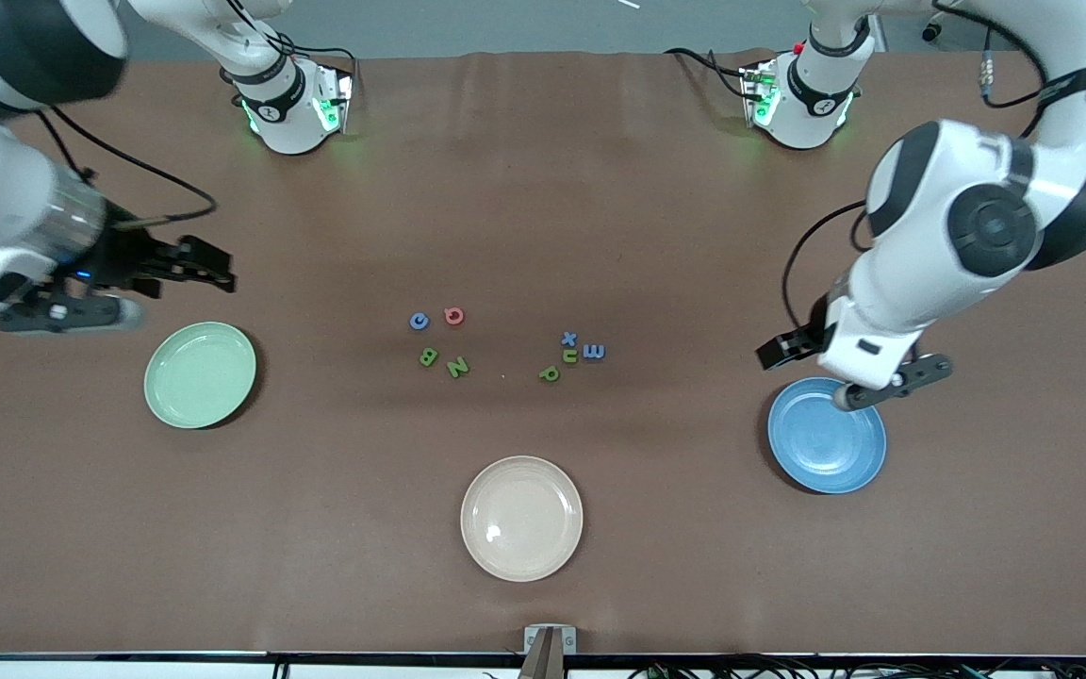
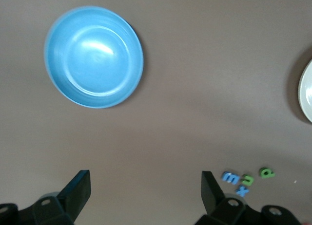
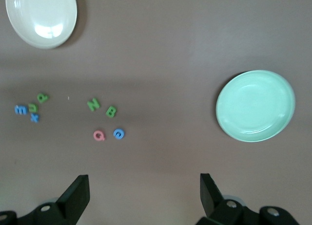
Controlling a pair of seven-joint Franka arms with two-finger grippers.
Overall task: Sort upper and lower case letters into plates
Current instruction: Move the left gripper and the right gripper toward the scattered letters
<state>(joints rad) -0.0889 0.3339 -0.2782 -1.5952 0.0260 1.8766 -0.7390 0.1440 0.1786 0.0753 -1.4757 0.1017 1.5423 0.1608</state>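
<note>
Brown matting covers the whole bench [image 1: 543,207], with both arm bases standing along its edge farthest from the front camera.

Reference landmark: the cream plate [image 1: 521,518], nearest the front camera at mid-bench.

1. Letters. Eight small letters lie loose on the bench, all farther from the front camera than the cream plate, in two clusters.
   - Cluster toward the right arm's end: a blue c [image 1: 419,322], a pink Q [image 1: 453,316], a green B [image 1: 428,356] and a green N [image 1: 457,367].
   - Cluster toward the left arm's end: a blue x [image 1: 569,339], a blue m [image 1: 593,351], a green u [image 1: 569,356] and a green P [image 1: 550,373]. The x, u and m lie close together, nearly touching.
2. Plates. The green plate [image 1: 200,374] lies toward the right arm's end from the cream plate; the blue plate [image 1: 826,449] lies toward the left arm's end. Both are slightly farther from the front camera than the cream plate and hold no letters.
3. Right pincer [image 3: 144,193]: jaws spread wide, holding nothing, raised over bare bench beside the green plate.
4. Left pincer [image 2: 146,191]: jaws spread wide, holding nothing, raised over the bench at the rim of the blue plate.
</note>
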